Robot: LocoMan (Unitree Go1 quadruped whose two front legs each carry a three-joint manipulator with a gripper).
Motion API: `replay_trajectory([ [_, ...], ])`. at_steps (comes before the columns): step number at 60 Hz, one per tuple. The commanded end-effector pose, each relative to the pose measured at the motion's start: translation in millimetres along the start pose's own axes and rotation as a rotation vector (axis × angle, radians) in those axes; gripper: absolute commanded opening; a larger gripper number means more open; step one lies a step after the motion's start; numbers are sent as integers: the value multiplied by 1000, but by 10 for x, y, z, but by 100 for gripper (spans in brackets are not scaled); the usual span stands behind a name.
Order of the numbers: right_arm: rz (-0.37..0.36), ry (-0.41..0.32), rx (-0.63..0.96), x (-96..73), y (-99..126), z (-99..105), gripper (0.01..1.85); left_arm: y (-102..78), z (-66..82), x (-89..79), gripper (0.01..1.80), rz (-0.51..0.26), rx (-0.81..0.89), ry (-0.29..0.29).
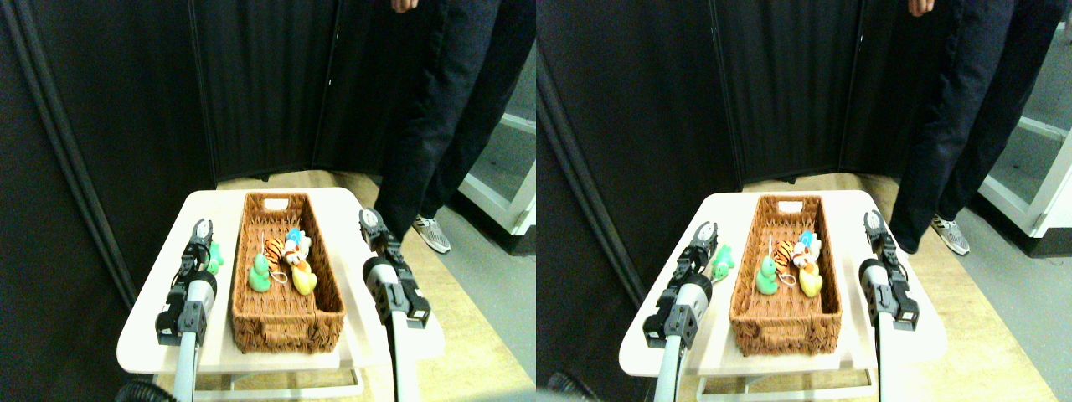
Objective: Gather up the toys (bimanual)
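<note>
A long brown wicker basket (285,322) stands lengthwise on the small white table (151,343). Inside lie a green toy (260,275), a yellow duck (304,278), a striped tiger (275,249) and a blue-and-white toy (296,240). One more green toy (216,256) lies on the table left of the basket. My left gripper (202,230) reaches right beside and over that toy, partly hiding it. My right gripper (369,222) hovers to the right of the basket, near the table's right edge, with nothing visible in it.
A person in dark trousers (444,109) and a grey shoe (431,234) stands just behind the table's far right corner. Black curtain panels (126,100) close off the left and back. A white frame (502,201) stands on the floor at right.
</note>
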Motion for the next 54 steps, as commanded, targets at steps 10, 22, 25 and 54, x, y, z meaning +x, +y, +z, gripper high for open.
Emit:
replay_trajectory([
  [10,-50,-42,20,-31,-140,-34,1,7,-67,51,35,-2,-1,22],
  [22,-63,-35,20,-64,-164,-105,1,135,-74,54,75,50,10,42],
  [25,-63,-33,41,-50,-165,-119,1,164,-67,52,78,58,6,48],
  [54,-107,-9,40,-24,-198,-190,1,679,-22,192,63,129,-76,5],
])
